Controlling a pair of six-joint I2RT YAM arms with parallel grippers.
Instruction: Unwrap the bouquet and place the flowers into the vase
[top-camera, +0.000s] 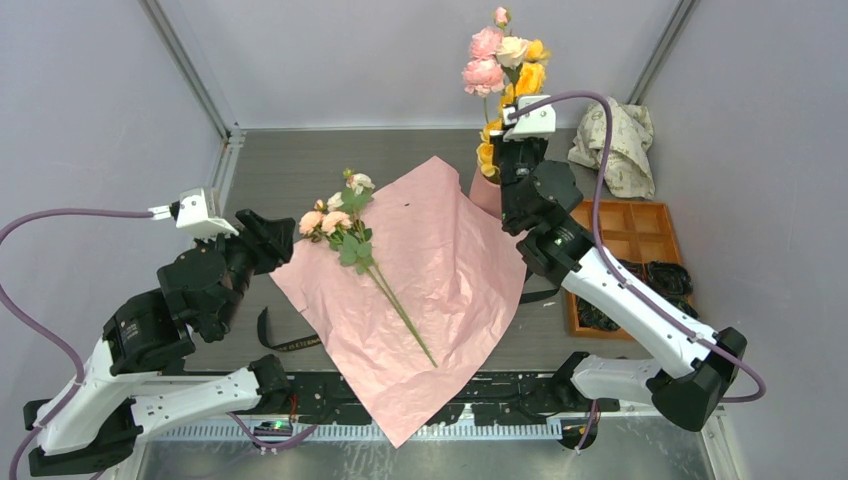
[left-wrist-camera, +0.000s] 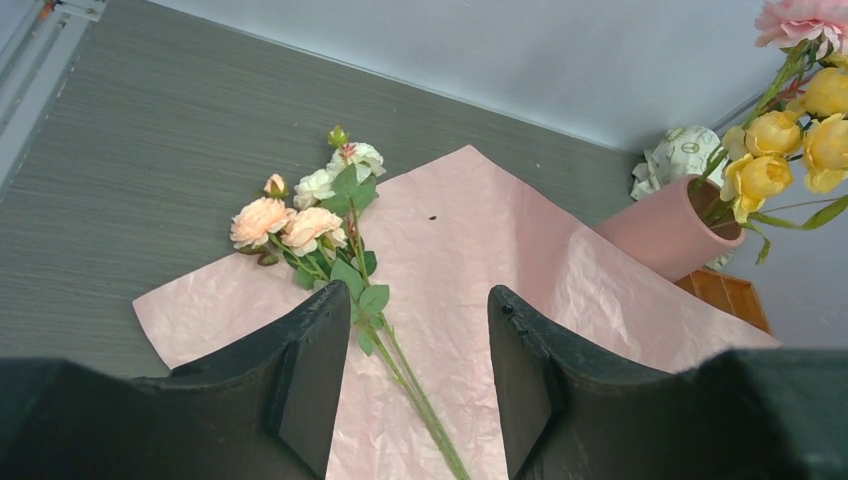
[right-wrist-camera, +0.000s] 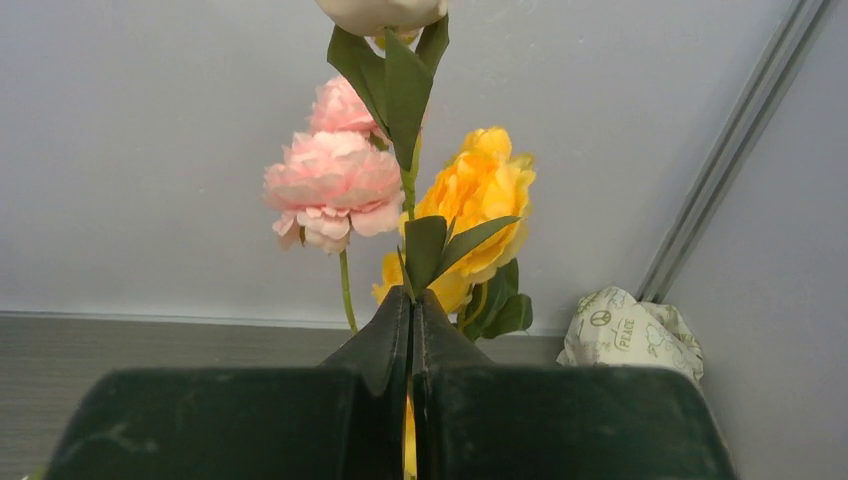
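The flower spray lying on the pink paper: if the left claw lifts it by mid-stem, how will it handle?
Probably light: the spray has a thin stem and small heads. It would likely tip toward the heads, all clustered at one end. The pink paper beneath looks loose and creased, so it may shift.

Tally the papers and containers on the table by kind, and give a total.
Pink wrapping sheet: 1
Crumpled printed paper: 1
Pink vase: 1
Orange compartment tray: 1
Total: 4
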